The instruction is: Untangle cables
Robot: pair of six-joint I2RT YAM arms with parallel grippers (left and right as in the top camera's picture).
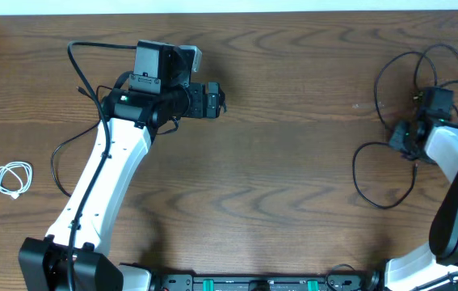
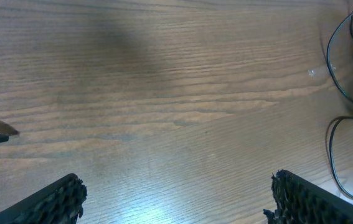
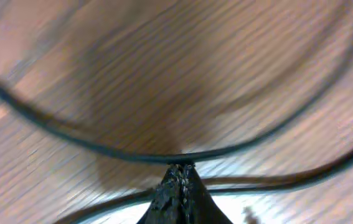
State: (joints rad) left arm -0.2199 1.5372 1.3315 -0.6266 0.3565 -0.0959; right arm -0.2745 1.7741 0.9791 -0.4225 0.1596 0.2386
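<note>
While my left arm reaches over the far-left part of the table [image 1: 293,202], my right arm sits at the right edge, down in the black cable [image 1: 380,187].

Left gripper [image 2: 177,180]: fingers [image 2: 51,202] stand wide apart. Only wood grain shows between them. It points toward the table's middle and touches no cable. In the left wrist view, two loops of the black cable show at the right edge, well apart from the fingers. A small dark piece lies at the left edge of that view; I cannot tell what it is.

Right gripper [image 3: 179,171]: fingers are pressed together into one point. One strand of the black cable crosses exactly at that point in a wide arc, so I read it as pinched at the tips. A second strand passes lower, behind the fingers. The view is blurred and very close to the wood.

Black cable: it lies on the right side of the table in several loose, overlapping loops. Some loops are beyond my right wrist and one large loop is on the near side of it. The strands cross each other around the gripper.

White coil [image 1: 13,179]: a small, neatly wound bundle lying flat near the left edge, well apart from both grippers.
</note>
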